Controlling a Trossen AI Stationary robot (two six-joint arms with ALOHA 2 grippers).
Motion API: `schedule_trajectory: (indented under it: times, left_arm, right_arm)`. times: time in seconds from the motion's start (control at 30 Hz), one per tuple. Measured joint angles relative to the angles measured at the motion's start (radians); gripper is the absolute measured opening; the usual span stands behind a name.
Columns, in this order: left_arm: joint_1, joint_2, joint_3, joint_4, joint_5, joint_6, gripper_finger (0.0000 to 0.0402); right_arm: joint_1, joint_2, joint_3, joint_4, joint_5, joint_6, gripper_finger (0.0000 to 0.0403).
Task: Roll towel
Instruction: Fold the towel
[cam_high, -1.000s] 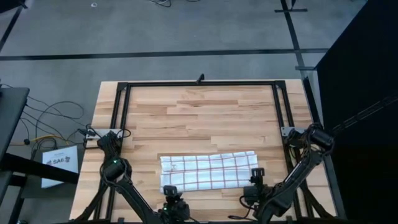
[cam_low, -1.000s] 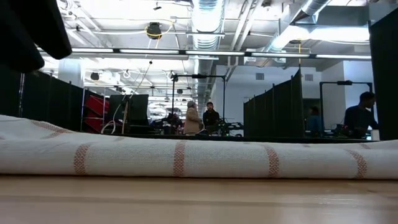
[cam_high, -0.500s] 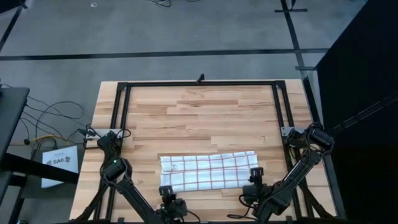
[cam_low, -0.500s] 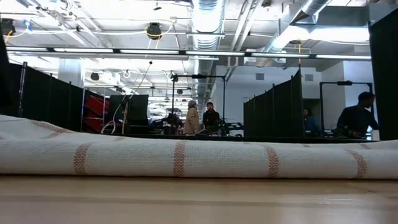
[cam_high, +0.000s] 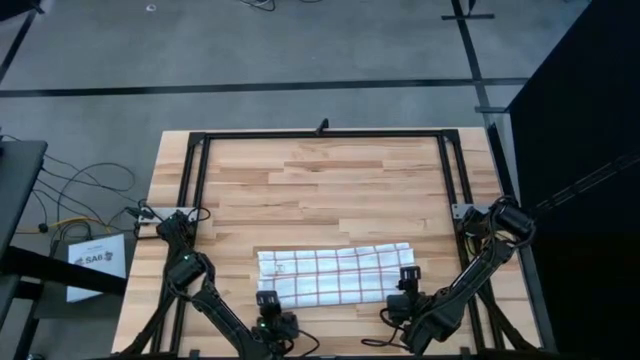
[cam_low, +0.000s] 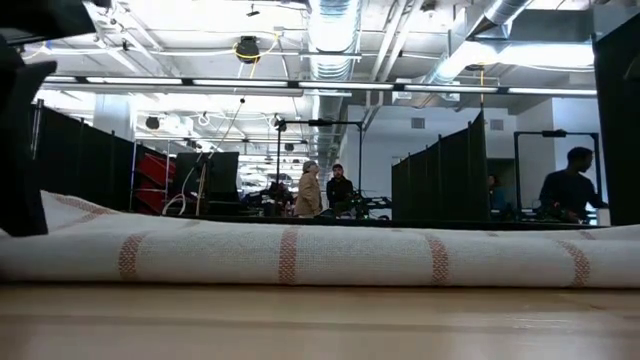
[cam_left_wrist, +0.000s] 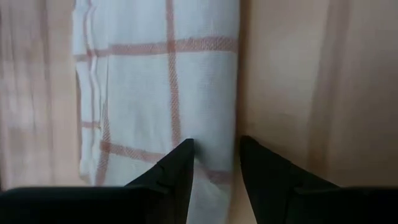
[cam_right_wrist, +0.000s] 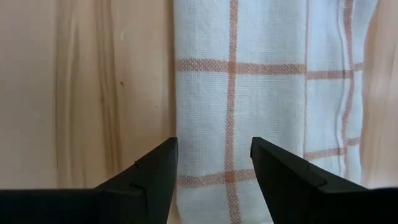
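Desk: a butcher-block top with a dark frame along its back and side edges; most of the wood is bare.

Towel: a white cloth with a thin reddish grid, lying as 1 long flat band near the front edge of the desk, running side to side. The low view shows it as a low, soft ridge, at most 1 loose fold or turn, so the rolling looks barely begun.

Left claw: at the towel's front-left corner. In its wrist view the 2 fingers stand a narrow gap apart, astride the long front edge of the cloth; not clamped as far as I can see.

Right claw: at the towel's front-right corner, fingers spread wide over the cloth near its front edge, holding nothing.

Risk, uneven pinch: the 2 claws are set at different widths; if 1 closes on the hem and the other only on wood, the roll would start skewed and come out as a cone.

Risk, layers: the left side shows a doubled edge; catching only the upper layer would leave the lower one flat on the desk.

Risk, slip: thin cloth on smooth wood may slide backward instead of turning over.
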Motion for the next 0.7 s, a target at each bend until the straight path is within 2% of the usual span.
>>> schedule_trajectory:
  times: [0.7]
  left_arm:
    - [0.004,-0.001,-0.04,-0.001,-0.021,-0.004,0.0114]
  right_arm:
    - [0.0,0.0,-0.006,0.067,0.001,-0.033,0.0192]
